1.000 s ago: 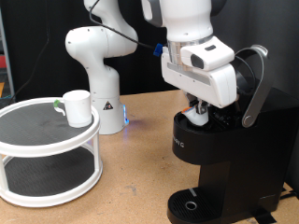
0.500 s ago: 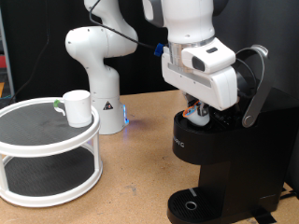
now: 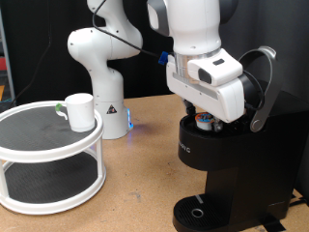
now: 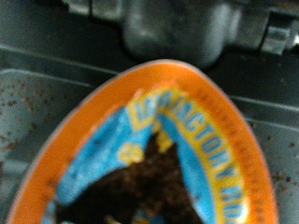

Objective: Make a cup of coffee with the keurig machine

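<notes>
The keurig machine point(image 3: 230, 164) stands black and boxy at the exterior view's right, with its silver-grey lid handle point(image 3: 263, 89) raised and its pod chamber open. My gripper point(image 3: 205, 119) reaches down into that chamber, its fingers mostly hidden by the white hand. The wrist view is filled by a pod point(image 4: 154, 159) with an orange and blue foil lid. The foil is torn in the middle and dark grounds show. No fingers show there. The cup point(image 3: 79, 111), a white mug, stands on a round white stand point(image 3: 48, 145) at the exterior view's left, far from the gripper.
The white arm base point(image 3: 101, 77) rises behind the stand. The stand has two tiers with dark mats. The machine's round drip base point(image 3: 196, 211) sits at the exterior view's bottom with nothing on it. The brown tabletop lies between stand and machine.
The hand has sunk lower into the pod chamber. The white pod body seen under the hand earlier is now mostly hidden. The mug has not moved.
</notes>
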Available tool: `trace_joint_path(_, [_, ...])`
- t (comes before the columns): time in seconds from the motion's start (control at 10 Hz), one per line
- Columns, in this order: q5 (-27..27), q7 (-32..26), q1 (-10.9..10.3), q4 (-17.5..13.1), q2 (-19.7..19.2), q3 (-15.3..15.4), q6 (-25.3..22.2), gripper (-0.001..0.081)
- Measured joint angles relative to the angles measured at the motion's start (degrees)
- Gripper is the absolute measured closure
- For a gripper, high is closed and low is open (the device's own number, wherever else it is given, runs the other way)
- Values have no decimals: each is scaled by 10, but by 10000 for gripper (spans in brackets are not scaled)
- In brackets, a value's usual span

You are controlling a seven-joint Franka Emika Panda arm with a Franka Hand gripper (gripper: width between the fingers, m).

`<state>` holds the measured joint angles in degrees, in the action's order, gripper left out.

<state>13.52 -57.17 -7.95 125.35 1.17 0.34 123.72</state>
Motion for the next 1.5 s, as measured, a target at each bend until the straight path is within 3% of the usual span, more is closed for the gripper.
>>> trace_joint_path(0.1, [5, -1, 0, 2, 0, 0, 10, 109])
trace_joint_path(0.2, [15, -2, 0, 6, 3, 0, 30, 23])
trace_joint_path(0.4, [46, -20, 0, 14, 14, -3, 49, 2])
trace_joint_path(0.7, [56, -72, 3, 16, 44, -14, 0, -1])
trace_joint_path(1.1, [26, -65, 4, 39, 66, -13, -6, -2])
trace_joint_path(1.5, [-2, -41, 3, 67, 65, -5, 23, -2])
